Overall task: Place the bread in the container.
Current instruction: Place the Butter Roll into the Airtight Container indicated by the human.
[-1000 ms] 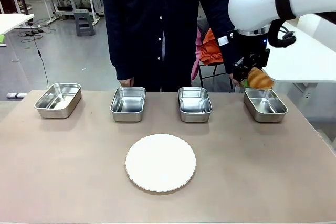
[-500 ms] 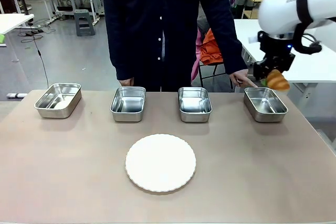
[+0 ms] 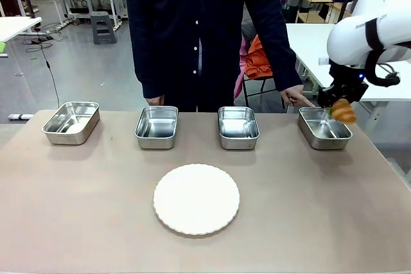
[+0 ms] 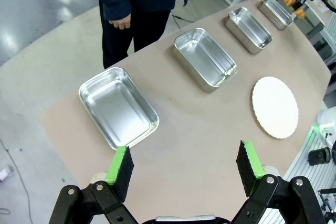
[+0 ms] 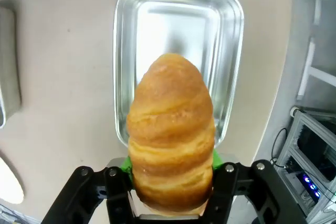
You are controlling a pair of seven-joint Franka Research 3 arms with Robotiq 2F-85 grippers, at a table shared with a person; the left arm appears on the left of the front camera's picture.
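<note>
Right gripper: clamped on the bread, above the container.
Left gripper: fingers spread wide, nothing held.
Container: rightmost pan on the surface.
Person's hand: seemingly touching its far rim.

Shiny steel container, ridged bread

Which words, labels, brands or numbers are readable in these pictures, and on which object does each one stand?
White right robot arm: grey lettering on its casing, too small and blurred to read.
Shiny rectangular steel pans, round white plate, golden-brown croissant: no text.
</note>
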